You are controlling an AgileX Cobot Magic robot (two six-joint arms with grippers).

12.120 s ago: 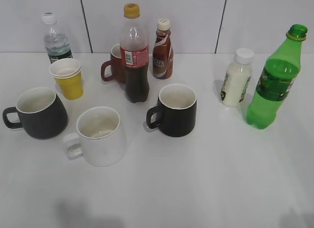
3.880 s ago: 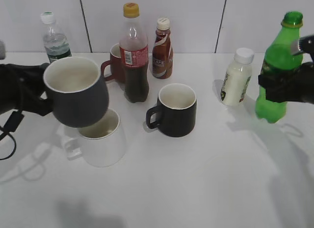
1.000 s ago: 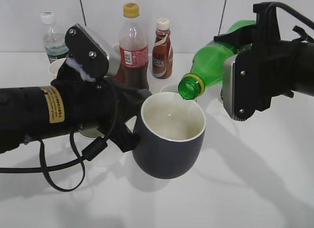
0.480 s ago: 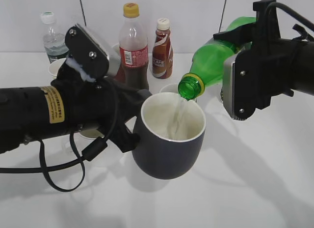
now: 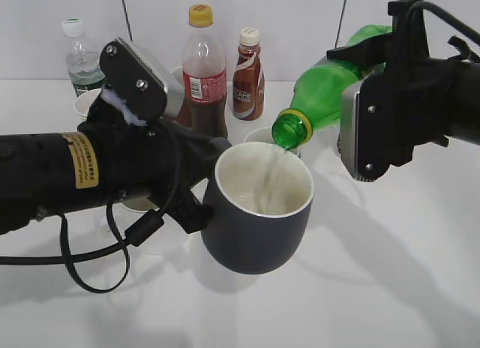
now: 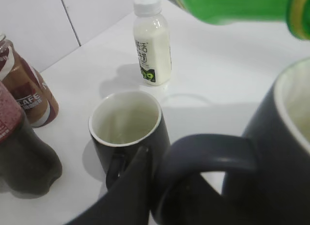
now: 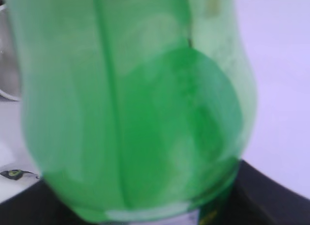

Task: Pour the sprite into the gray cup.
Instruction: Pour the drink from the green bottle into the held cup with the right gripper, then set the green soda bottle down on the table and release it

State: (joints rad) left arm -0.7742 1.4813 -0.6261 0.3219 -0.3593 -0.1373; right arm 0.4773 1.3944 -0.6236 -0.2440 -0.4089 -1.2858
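Note:
My left gripper (image 5: pixel 201 192) is shut on the handle of the gray cup (image 5: pixel 259 235) and holds it raised over the middle of the table. My right gripper (image 5: pixel 369 76) is shut on the sprite (image 5: pixel 322 89), tilted mouth-down to the left, its mouth just above the cup's far rim. A thin stream runs from the mouth into the cup's cream inside. In the left wrist view the cup's handle (image 6: pixel 208 147) sits against my left gripper (image 6: pixel 160 186), with the sprite (image 6: pixel 232 4) above. In the right wrist view the sprite (image 7: pixel 131 104) fills the frame, and my right gripper (image 7: pixel 145 213) is mostly hidden.
A cola bottle (image 5: pixel 205 70), a brown coffee bottle (image 5: pixel 248 74) and a water bottle (image 5: pixel 81 59) stand at the back. A black mug (image 6: pixel 127 123) and a white milk bottle (image 6: pixel 152 40) stand on the table beyond the raised cup.
The stream from the bottle's mouth into the cup has kept running over the last second. The bottle's mouth has risen slightly. The cup and both arms have barely moved.

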